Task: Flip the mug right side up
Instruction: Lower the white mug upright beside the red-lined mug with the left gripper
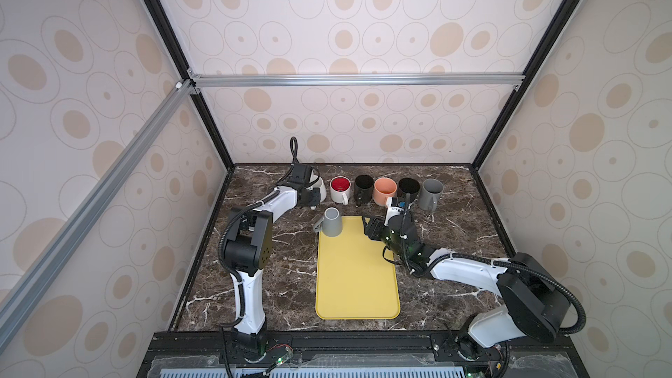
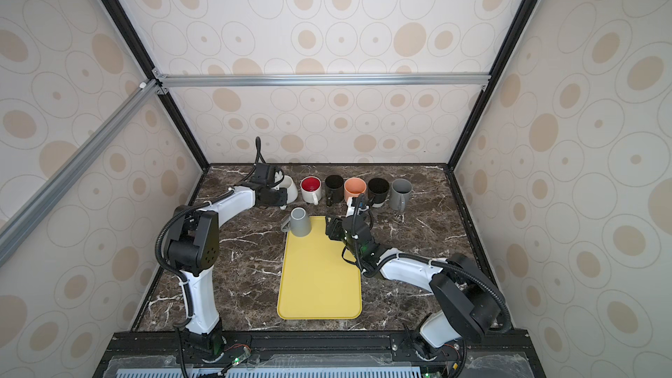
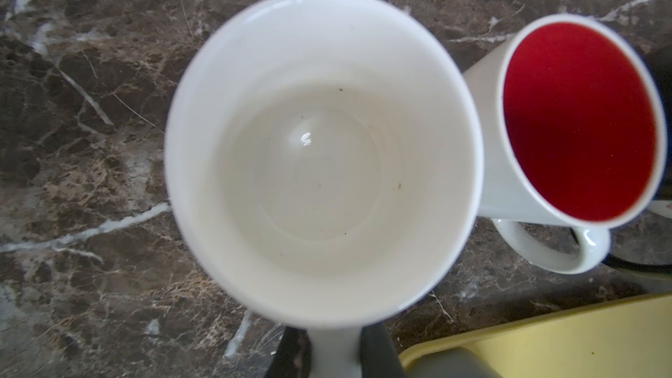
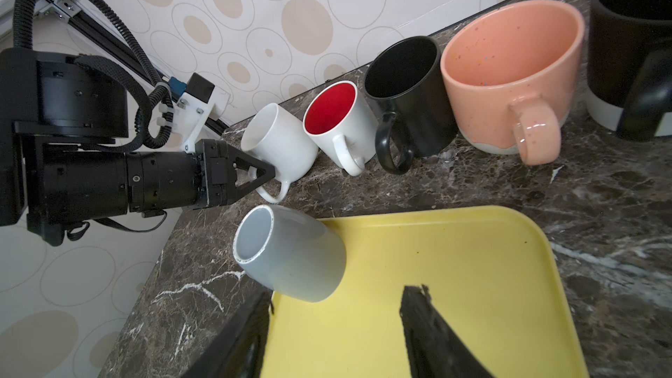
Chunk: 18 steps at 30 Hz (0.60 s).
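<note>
The left gripper (image 4: 267,172) is closed on the handle of the white mug (image 4: 280,140), at the left end of the row that stands along the back of the table (image 1: 454,234); this mug has its mouth up and leans a little; whether its base touches the marble I cannot tell. Just beside it to the right stands the red-lined mug (image 1: 340,189); then come a black mug (image 1: 364,187), a peach mug (image 1: 385,190), a black mug with a pale foot (image 1: 408,187) and an upright grey mug (image 1: 431,192), all with the mouth up.

The overturned grey mug (image 1: 331,222) stands mouth down on the far left corner of the yellow tray (image 1: 356,285); its handle points to the left, out over the table.

The right gripper (image 1: 369,225) hangs above the far right part of the tray, near the overturned grey mug but apart from it; its jaws are parted about halfway and there is nothing between them.
</note>
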Available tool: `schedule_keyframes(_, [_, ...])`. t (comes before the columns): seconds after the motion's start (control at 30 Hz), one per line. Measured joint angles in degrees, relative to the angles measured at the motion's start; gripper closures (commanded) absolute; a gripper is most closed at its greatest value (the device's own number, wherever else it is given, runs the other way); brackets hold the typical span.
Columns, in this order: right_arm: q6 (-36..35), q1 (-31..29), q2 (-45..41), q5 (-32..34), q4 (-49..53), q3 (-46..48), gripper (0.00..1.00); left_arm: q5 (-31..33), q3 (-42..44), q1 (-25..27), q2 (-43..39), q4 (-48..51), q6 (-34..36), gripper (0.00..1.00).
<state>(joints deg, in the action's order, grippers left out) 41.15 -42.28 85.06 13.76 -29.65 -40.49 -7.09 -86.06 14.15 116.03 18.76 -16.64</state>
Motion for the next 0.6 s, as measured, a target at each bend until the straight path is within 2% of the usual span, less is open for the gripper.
schedule_keyframes(0.5, [0.33, 0.31, 0.13, -0.31, 0.11, 0.00, 0.39, 0.76, -1.86, 0.37, 2.45, 0.48, 0.26, 1.00])
schedule_keyframes(0.6, [0.42, 0.33, 0.13, -0.50, 0.13, 0.00, 0.39, 0.79, -2.19, 0.39, 2.60, 0.63, 0.26, 0.87])
